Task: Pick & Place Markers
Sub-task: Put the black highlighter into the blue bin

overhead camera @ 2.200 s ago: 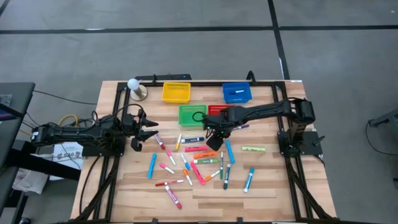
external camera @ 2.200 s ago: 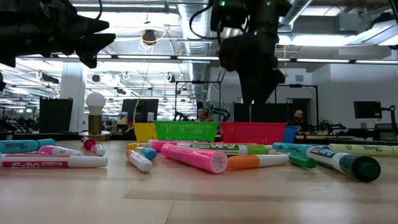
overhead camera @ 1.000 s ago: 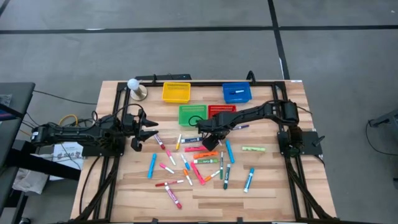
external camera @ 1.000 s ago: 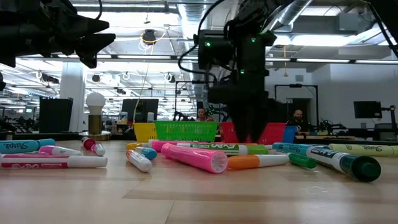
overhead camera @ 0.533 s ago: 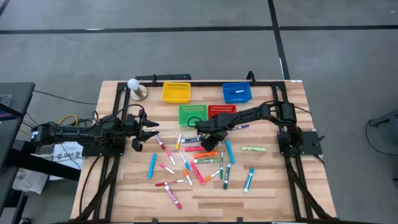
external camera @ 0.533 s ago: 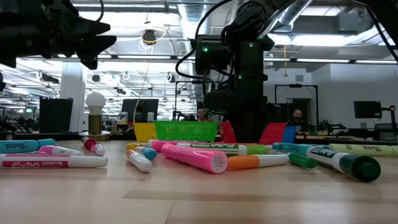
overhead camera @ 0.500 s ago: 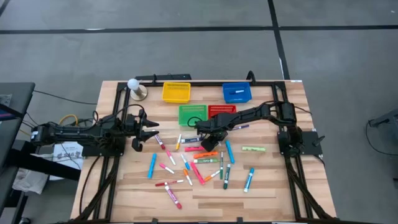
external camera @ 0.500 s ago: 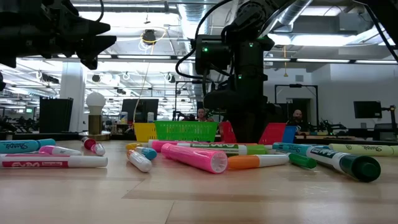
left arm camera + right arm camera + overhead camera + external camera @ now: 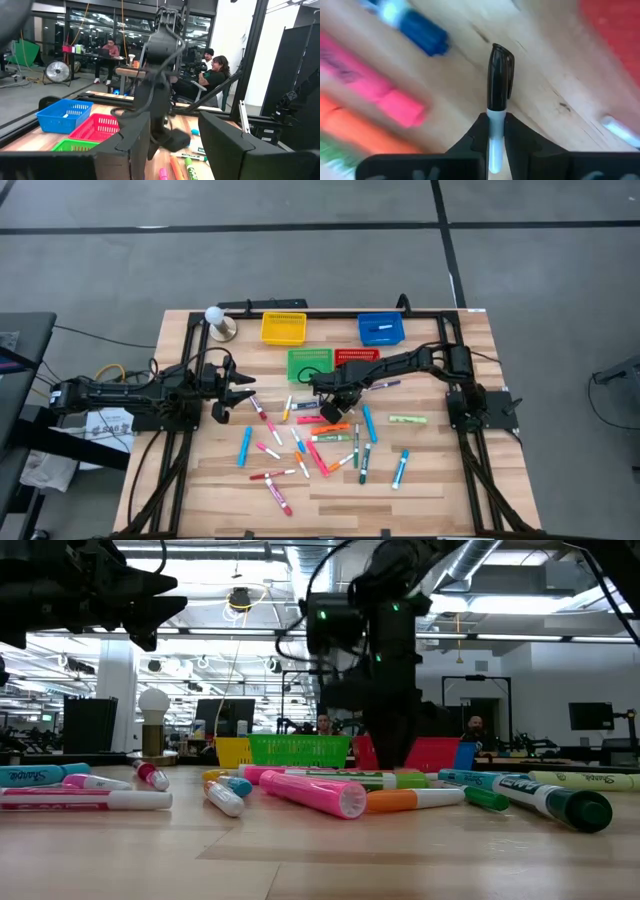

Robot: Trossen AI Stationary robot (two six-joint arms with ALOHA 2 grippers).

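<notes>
My right gripper (image 9: 490, 131) is clamped on a black-capped marker (image 9: 496, 95) just in front of the red basket (image 9: 357, 357), gripping only its tail end, so I judge it may pivot or slip on lifting.

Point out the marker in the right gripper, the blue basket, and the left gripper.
black-capped marker (image 9: 498, 70), right wrist view, on its black cap
blue basket (image 9: 381, 329), high view, on its mesh floor
left gripper (image 9: 240, 391), high view, midway between its fingertips
</notes>
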